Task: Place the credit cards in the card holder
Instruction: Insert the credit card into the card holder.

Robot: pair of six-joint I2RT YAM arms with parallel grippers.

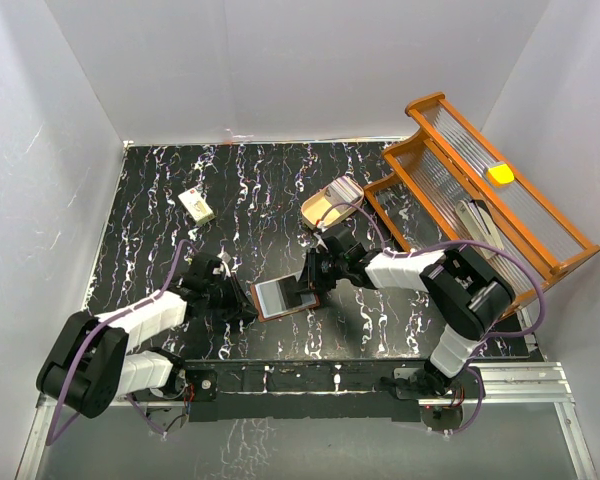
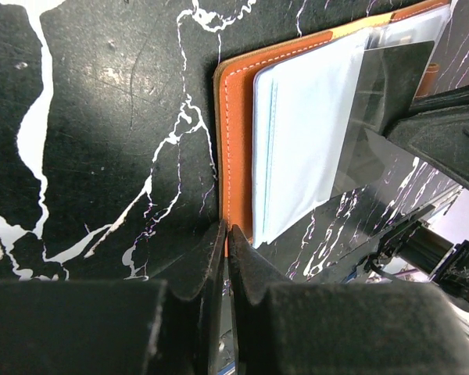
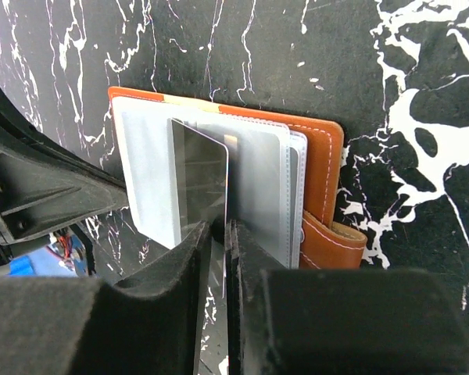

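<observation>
Card holder [image 1: 280, 298] lay open and flat on the marbled tabletop [image 1: 160, 180], pockets up, btwn the two grippers. L gripper [image 2: 226, 234] was pinched shut on the holder's leather edge, on the side away from the R arm. Prob. an anchor, so the holder wouldn't skid while a card was pushed in.

R gripper [image 3: 219, 230] sat at the holder's opposite side, jaws a thin slit apart w/ the end of one dark card [image 3: 199, 172] in that slit. Couldn't tell if it was clamping the card or just touching it. Card lay across the holder's clear sleeves [image 3: 258, 180], seemingly partway into one and pointing toward the L gripper; depth unclear, prob. not fully seated.

Around the holder:
- Its closure tab [image 3: 332, 242] curled up just beside the R fingers, a possible snag.
- Beyond the holder, on the R arm's side, sat a beige tray [image 1: 318, 210] w/ a stack of credit cards [image 1: 344, 190]; the R wrist lay btwn holder and tray.
- Cream block [image 1: 196, 205] was beyond the holder on the L side, well apart.
- Orange rack [image 1: 426, 102] w/ a yellow item [image 1: 500, 173] stood well off past the tray, not in the way.
</observation>
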